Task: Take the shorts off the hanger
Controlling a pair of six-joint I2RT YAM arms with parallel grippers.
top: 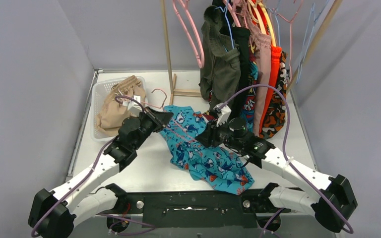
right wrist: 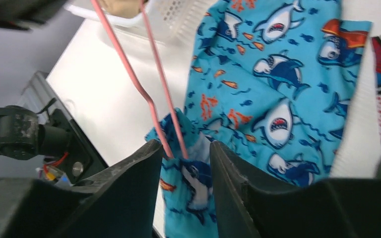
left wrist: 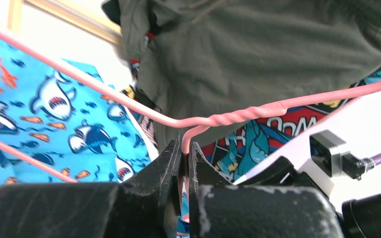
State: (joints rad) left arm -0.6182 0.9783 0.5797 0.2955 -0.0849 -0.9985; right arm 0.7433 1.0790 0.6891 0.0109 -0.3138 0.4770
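a: where r the shark-print shorts (top: 203, 153)?
b: rumpled, partly raised off the table (top: 144, 171), betw the 2 arms. pink hanger (left wrist: 218, 118) wires run into the fabric.
a: left gripper (left wrist: 184, 157)?
b: pinched tight on the hanger wire, just under its twisted neck.
a: right gripper (right wrist: 186, 148)?
b: jaws parted, straddling 2 hanger wires + a fold of the shorts, not clamping.
a: rest?
b: tan shorts (top: 116, 106) in the white basket (top: 98, 91), far left. olive shorts (top: 221, 64) + others hang on the rack (top: 166, 44) behind.
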